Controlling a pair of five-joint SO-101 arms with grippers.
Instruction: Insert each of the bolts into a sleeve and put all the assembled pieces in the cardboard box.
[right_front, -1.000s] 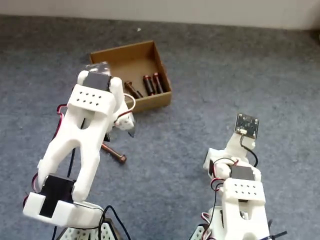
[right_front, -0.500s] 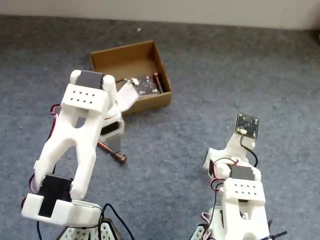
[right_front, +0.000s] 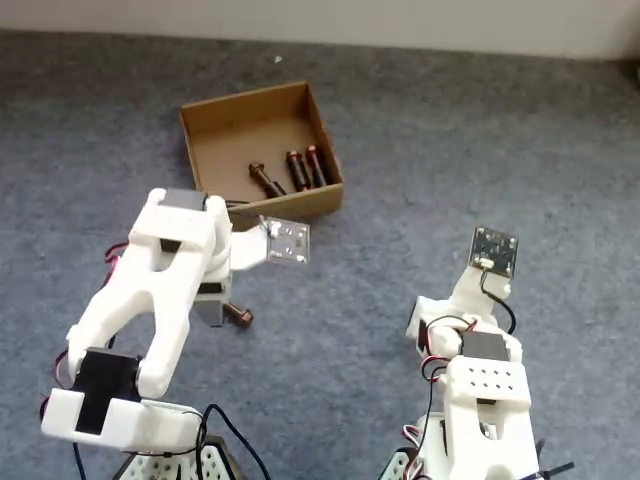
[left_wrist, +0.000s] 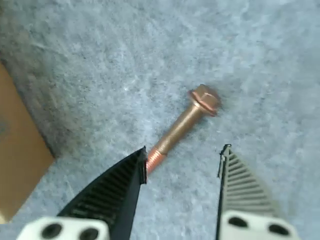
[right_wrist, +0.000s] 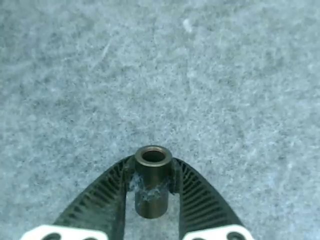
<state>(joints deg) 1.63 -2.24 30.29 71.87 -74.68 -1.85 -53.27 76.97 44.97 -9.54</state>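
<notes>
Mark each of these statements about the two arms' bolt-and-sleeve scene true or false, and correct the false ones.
1. The right gripper is shut on a dark cylindrical metal sleeve. True.
2. The copper-coloured hex-head bolt is clamped in the left gripper. False: the bolt lies on the grey carpet beneath that open gripper.
3. The brown cardboard box is empty. False: the box holds three dark pieces.
4. The sleeve's bore is empty. True.

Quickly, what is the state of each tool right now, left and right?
Left tool: open, holding nothing, close to the bolt.
Right tool: closed, holding a sleeve.
</notes>
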